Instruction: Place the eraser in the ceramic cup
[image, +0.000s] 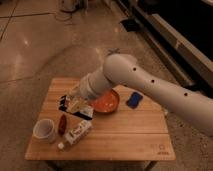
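We note a wooden desk (140, 135) on a polished floor (45, 45), with the robot's pale arm (150, 85) reaching in from the picture's right and down across the middle. The gripper (74, 105) is over the left half of the desk, just left of the orange bowl (107, 104) and up-right of the cup (45, 131). Its jaws are closed tight, and we read them as clamped on the eraser (84, 112), a dark flat block with a pale face that sticks out at the wrist's lower edge. We cannot tell whether the eraser is clear of the wood or brushing it. The eraser is not in the cup: it sits in the grip, near the cup but apart from it, toward the bowl. The cup stands upright near the front left corner, white, its mouth open to us. Just beside it lies a small reddish thing (62, 124), between the cup and a white bottle (76, 134). The bottle lies on its side, printed label up, cap end toward the front edge. The bowl sits mid-desk, its left rim partly hidden by the arm. A blue pad (134, 99) lies flat to the bowl's right, apart from it, near the back edge.
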